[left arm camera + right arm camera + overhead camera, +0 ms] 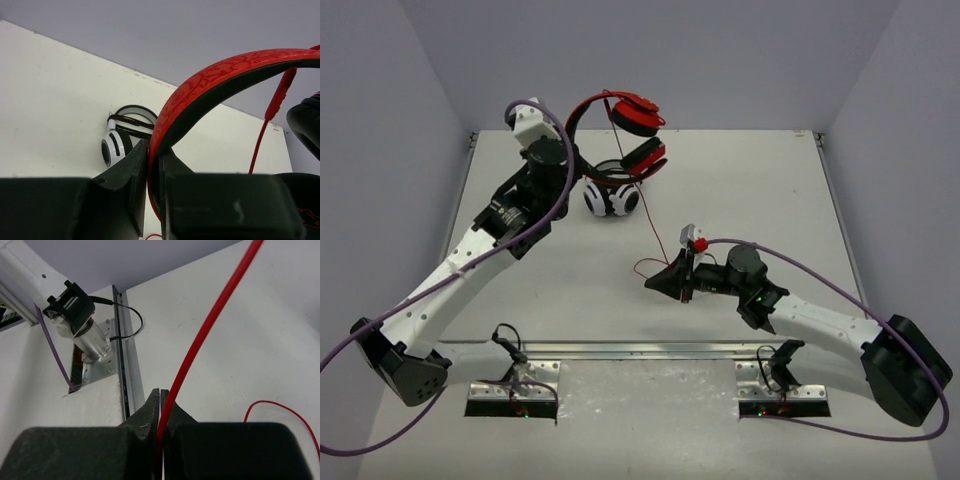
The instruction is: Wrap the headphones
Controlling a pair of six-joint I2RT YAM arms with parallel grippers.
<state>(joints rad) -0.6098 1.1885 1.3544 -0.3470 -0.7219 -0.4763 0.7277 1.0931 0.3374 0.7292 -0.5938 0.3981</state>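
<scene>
Left claw [154, 150] clamped on the headband [215, 80] of the red headphones [638, 112], lifting them so the cable stretches down to the right claw. Just beyond it, white-and-black headphones [612, 198] lie on the tabletop [770, 190]. Right claw [161, 396] pinched on the red cable [210, 325], which runs taut up and away, likely tensioned for winding.

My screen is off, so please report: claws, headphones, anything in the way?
Left claw shut on headband, red headphones held up. Right claw shut on red cable. White-and-black headphones on table close by.
</scene>
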